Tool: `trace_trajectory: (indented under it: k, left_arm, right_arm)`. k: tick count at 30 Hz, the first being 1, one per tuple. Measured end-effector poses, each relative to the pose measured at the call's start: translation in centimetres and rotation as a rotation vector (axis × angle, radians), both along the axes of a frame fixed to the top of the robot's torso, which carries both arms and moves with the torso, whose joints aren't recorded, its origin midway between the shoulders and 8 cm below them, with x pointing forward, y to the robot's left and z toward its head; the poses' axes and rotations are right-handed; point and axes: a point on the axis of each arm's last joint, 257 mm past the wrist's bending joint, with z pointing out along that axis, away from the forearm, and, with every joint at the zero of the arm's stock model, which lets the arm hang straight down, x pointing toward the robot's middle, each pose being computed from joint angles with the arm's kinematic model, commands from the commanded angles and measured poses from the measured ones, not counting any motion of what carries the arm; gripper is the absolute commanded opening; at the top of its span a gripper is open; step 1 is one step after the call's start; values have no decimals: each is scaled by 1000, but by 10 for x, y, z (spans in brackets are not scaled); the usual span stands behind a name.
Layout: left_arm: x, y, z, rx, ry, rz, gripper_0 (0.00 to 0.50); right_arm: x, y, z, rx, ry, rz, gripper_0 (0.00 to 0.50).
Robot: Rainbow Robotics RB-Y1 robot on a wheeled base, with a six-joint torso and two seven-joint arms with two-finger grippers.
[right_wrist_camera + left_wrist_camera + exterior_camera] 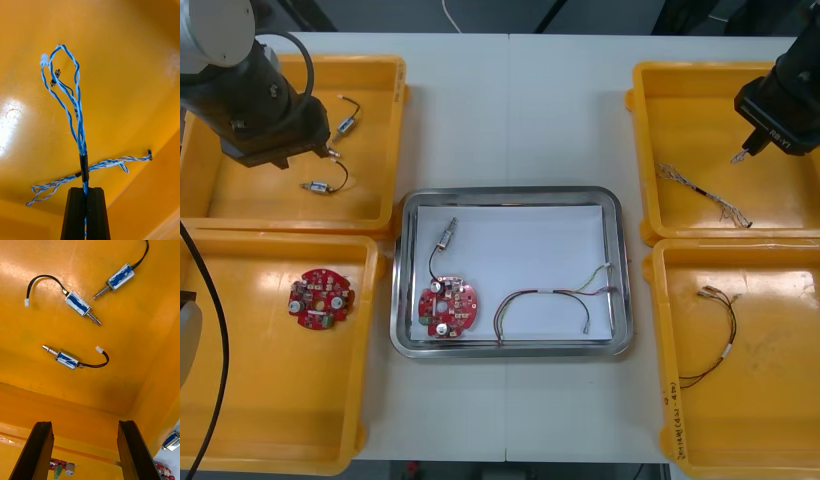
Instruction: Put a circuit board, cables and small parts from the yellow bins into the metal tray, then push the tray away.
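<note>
My right gripper point(85, 192) is shut on a twisted blue and white cable point(77, 112), pinched at its black sleeve, over the far right yellow bin point(680, 90). The cable's loops fan out past the fingers above the bin floor. From the front, that gripper point(742, 155) hangs just over the cable point(700, 193). My left gripper point(84, 425) stands open above the far left yellow bin point(240, 200), close to three small metal parts point(67, 359) with black leads. The metal tray point(510, 350), white inside, holds a red circuit board point(448, 307), a small metal part point(448, 234) and a red and yellow cable point(555, 297).
Another red circuit board point(321, 298) lies in the near left yellow bin point(270, 420). A black cable point(715, 335) lies in the near right yellow bin point(780, 420). Bare table runs beyond the tray toward the far edge.
</note>
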Motion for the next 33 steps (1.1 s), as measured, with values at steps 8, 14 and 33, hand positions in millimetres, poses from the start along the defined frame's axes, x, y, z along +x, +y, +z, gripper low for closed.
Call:
trace_trajectory:
  k: [8, 14, 33]
  left_arm:
    - [-2, 17, -16, 2, 51, 59, 500]
    - [-3, 22, -22, -12, 67, 108, 500]
    - [23, 32, -15, -86, -10, 207, 500]
  right_arm:
    - [-12, 4, 34, -2, 1, 28, 0]
    - [-19, 19, 60, 18, -69, 104, 0]
    - [-36, 76, 100, -197, -265, 647, 0]
